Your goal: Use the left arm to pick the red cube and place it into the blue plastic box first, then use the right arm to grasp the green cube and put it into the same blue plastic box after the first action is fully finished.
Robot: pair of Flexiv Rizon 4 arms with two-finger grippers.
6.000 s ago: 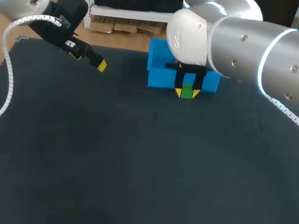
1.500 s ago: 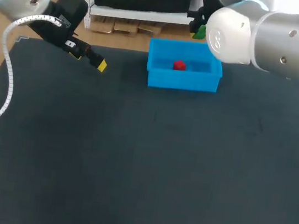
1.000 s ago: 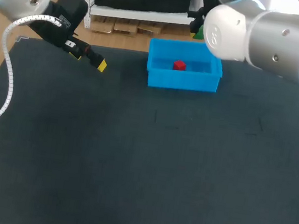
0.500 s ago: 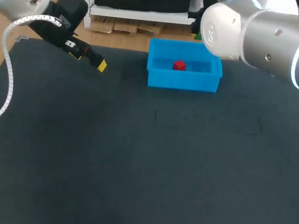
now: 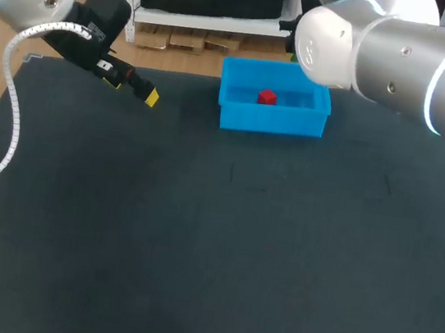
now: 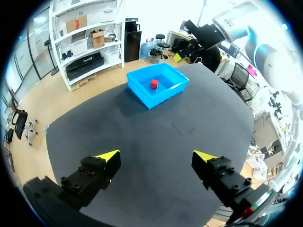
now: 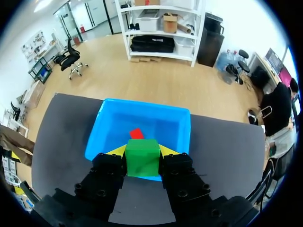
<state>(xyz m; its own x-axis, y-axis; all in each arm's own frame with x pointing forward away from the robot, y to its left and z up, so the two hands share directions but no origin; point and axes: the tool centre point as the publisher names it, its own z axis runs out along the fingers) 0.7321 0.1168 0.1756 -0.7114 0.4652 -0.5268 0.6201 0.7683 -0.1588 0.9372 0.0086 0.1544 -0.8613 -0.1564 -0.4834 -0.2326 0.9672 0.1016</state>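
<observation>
The blue plastic box [image 5: 272, 122] stands at the table's far middle with the red cube [image 5: 267, 97] lying inside it. My right gripper [image 7: 142, 152] is shut on the green cube [image 7: 142, 157], held high over the box [image 7: 101, 137] near its front rim, the red cube [image 7: 136, 133] below and ahead. In the head view my right arm [image 5: 388, 49] hides that gripper. My left gripper [image 6: 156, 158] hangs open and empty over the table's left part, far from the box [image 6: 156, 98] and the red cube [image 6: 154, 83]. One of its tips [image 5: 151, 97] shows in the head view.
The dark table mat [image 5: 212, 240] spreads bare from the box to the near edge. My right arm's bulky elbow [image 5: 332, 37] hangs over the box's far right corner. A white cable [image 5: 10, 112] trails from my left arm over the mat's left edge.
My right arm has drifted a little to the left above the box's far side, still carrying the green cube. My left arm has not moved.
</observation>
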